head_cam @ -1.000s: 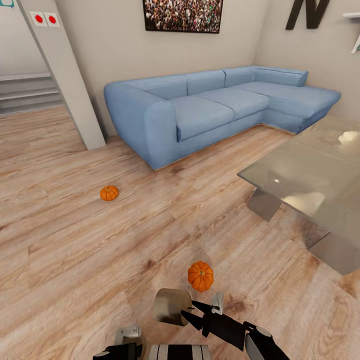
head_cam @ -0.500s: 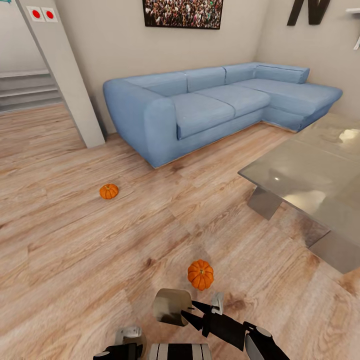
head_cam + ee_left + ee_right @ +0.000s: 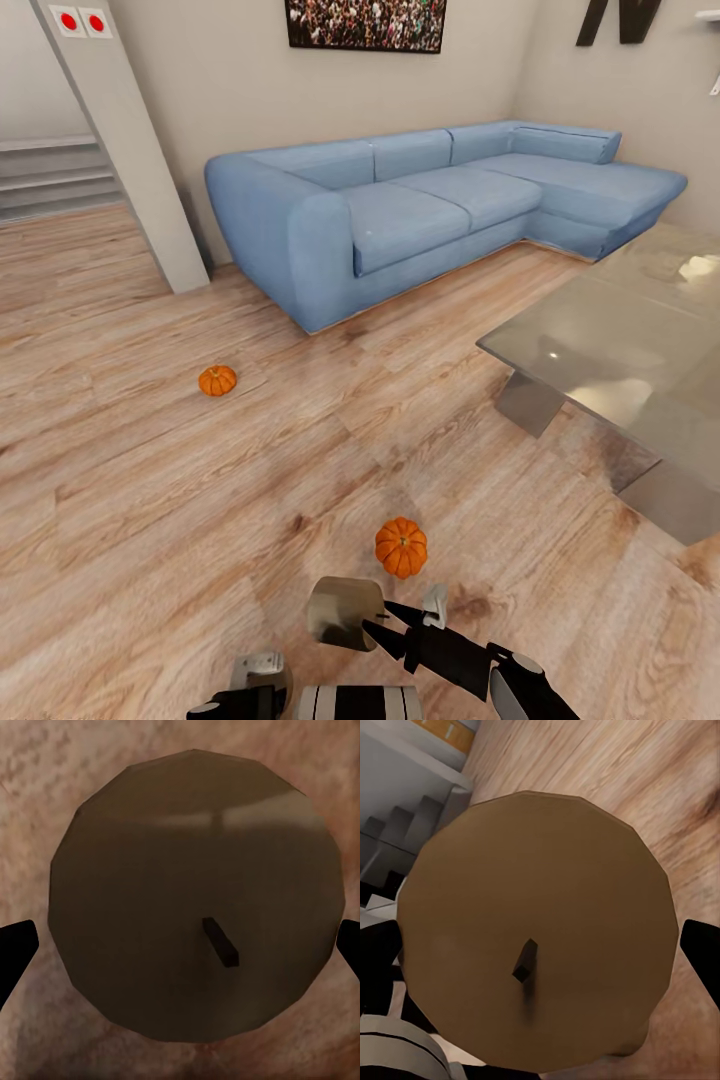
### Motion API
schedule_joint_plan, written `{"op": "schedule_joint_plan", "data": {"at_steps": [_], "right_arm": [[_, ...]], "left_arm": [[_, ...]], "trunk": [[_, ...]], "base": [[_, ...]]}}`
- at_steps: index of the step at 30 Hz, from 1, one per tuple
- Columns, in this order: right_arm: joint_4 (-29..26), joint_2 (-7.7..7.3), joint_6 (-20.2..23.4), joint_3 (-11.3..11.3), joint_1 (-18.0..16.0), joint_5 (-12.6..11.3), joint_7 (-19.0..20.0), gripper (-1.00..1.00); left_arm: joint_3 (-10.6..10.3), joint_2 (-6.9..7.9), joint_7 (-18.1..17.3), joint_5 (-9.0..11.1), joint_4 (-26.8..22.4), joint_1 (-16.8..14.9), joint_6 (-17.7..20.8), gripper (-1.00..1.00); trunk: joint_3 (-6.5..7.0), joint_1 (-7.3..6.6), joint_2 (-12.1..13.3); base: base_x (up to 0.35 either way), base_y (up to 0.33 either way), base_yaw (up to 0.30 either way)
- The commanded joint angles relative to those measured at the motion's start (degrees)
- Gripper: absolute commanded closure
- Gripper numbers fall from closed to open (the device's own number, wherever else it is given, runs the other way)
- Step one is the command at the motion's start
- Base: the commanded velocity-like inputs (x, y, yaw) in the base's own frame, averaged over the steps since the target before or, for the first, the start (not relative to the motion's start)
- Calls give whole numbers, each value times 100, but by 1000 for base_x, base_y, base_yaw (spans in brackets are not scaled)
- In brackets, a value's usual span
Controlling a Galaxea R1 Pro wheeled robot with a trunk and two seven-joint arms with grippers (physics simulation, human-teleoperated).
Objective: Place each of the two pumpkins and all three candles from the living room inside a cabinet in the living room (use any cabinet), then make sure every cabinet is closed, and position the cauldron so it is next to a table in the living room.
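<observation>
While the left claw (image 3: 180,946) has its dark fingers set against either side of a brown-looking candle (image 3: 187,862), we judge it to be pinching that candle. The right claw (image 3: 540,964) brackets a second candle (image 3: 547,885) the same way, lifted off the wooden floor (image 3: 150,520).

Just past the right claw lies the near pumpkin (image 3: 401,547). The far pumpkin (image 3: 217,380) sits well apart towards the blue sofa (image 3: 420,210), and the glass surface (image 3: 600,350) stands to the right.

Over the last second the whole head view has slid slightly, so the camera moved and the things did not. Both pumpkins lie where they were and the arms keep their pose. With both claws full, we judge the candles must reach a cabinet before either pumpkin can be picked up.

Large dark wall letters (image 3: 612,20) are cut off, perhaps an N. A plate with two red dots (image 3: 80,20) carries no legible text.
</observation>
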Motion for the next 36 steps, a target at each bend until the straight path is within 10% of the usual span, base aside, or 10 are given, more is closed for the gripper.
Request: {"op": "schedule_joint_plan", "data": {"at_steps": [1, 17, 18, 36], "right_arm": [[1, -7, 14, 30, -3, -54, 0, 100], [1, -7, 14, 30, -3, -53, -1, 100], [1, -7, 14, 30, -3, -53, -1, 100], [6, -7, 14, 30, -3, -60, -1, 100]], "left_arm": [[-32, 12, 70, 8, -9, -1, 23, -100], [-15, 15, 70, 17, -9, -1, 23, -100], [-18, 15, 70, 16, -9, -1, 23, 100], [13, 15, 53, 8, -9, -1, 18, 100]], "trunk": [[-4, 0, -1], [-4, 0, -1], [-4, 0, -1], [-4, 0, -1]], "base": [[0, 0, 0], [0, 0, 0], [0, 0, 0], [0, 0, 0]]}}
